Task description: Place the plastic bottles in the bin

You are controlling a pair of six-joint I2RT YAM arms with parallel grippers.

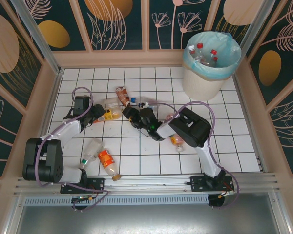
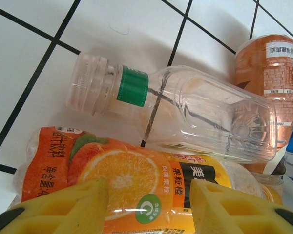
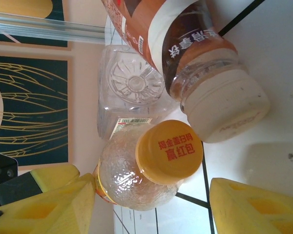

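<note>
Near the front left corner of the tiled table (image 1: pixel 244 146) a pale bottle (image 1: pixel 91 152) and a red-labelled bottle (image 1: pixel 108 163) lie touching. Further back on the left, the left gripper (image 2: pixel 149 195) is opening over an orange juice bottle (image 2: pixel 122 173) that lies on its side, one yellow finger (image 2: pixel 63 207) at each flank of the label. Just behind it lies a clear bottle (image 2: pixel 195 112) with a green neck band, and at that one's base end a brown-labelled bottle (image 2: pixel 268 78). Mid-table, the right gripper (image 3: pixel 151 197) is spread wide around the juice bottle's yellow cap (image 3: pixel 169 151), with a clear gap on one side. A small bottle (image 1: pixel 177 142) lies beside the right arm. The bin (image 1: pixel 200 84) stands in the far right corner, well apart from both grippers, with several capped bottles (image 1: pixel 205 53) inside its blue bag
</note>
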